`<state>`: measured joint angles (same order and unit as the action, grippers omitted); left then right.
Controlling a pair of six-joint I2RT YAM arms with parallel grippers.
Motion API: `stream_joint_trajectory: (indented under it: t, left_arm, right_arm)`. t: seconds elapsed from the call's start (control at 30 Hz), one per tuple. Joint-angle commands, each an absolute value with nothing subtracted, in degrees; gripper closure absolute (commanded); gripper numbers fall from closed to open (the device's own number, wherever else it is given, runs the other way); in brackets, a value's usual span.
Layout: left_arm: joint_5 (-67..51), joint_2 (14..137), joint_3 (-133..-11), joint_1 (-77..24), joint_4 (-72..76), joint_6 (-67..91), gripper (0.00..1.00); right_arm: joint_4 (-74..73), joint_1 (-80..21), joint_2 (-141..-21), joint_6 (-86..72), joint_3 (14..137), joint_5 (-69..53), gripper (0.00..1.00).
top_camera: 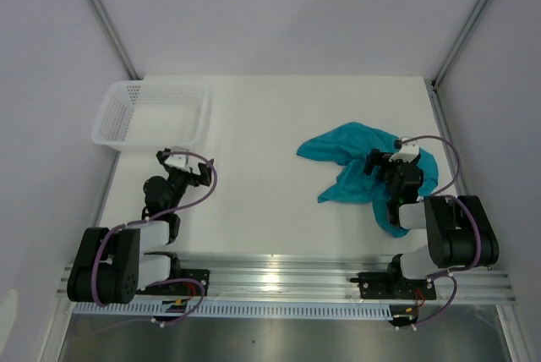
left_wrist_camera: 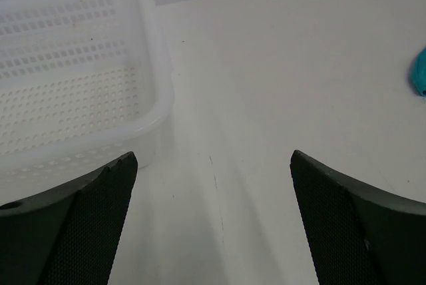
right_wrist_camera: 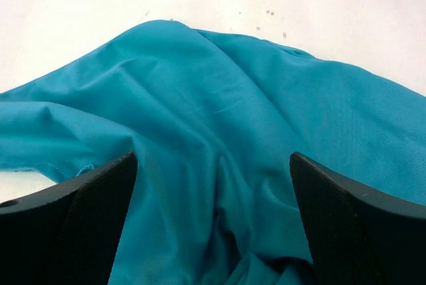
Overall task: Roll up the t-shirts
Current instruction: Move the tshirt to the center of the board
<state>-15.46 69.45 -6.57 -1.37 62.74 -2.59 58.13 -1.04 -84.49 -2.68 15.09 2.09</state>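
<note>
The teal t-shirt [top_camera: 351, 159] lies crumpled on the white table at the right, and fills the right wrist view [right_wrist_camera: 219, 118]. No neck label shows. My right gripper [top_camera: 382, 166] is open and sits low over the shirt's right part, its fingers [right_wrist_camera: 346, 225] spread on either side of a fold. My left gripper [top_camera: 188, 173] is open and empty over bare table, just in front of the white mesh basket [top_camera: 152, 115]. A small teal edge of the shirt [left_wrist_camera: 419, 75] shows at the far right of the left wrist view.
The basket [left_wrist_camera: 73, 72] stands at the back left with nothing visible in it. Metal frame posts rise at the back corners, and an aluminium rail [top_camera: 279, 277] runs along the near edge.
</note>
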Motion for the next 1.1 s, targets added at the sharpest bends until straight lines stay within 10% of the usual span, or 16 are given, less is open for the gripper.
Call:
stream_joint_trajectory:
  t: [0.0,0.23,0.4,0.67,1.07]
  left_arm:
    - [-16.9,69.3,-7.6,-1.6,65.4,-2.7,0.0]
    - [-16.8,69.4,-7.4,-1.5,65.9,-2.7,0.01]
    - [-19.9,66.8,-6.6,-1.5,66.0,-4.0,0.01]
    - [-17.9,45.8,-12.4,-8.8,39.4,-18.8,0.01]
    - [-18.2,41.8,-29.0,-9.7,0.4,-28.5,0.0]
  right_arm:
    - [59.1,-1.1,-84.5,-1.4,16.3,0.7,0.01]
    - [32.5,4.5,-65.6,-19.6,23.6,8.9,0.01]
    - [-7.1,7.8,-61.6,-29.6,37.1,20.0,0.79]
    - [-18.6,7.3,-76.4,-28.8,43.4,15.4,0.54]
    - [-20.1,-2.4,-106.8,-24.3,59.8,2.3,0.55]
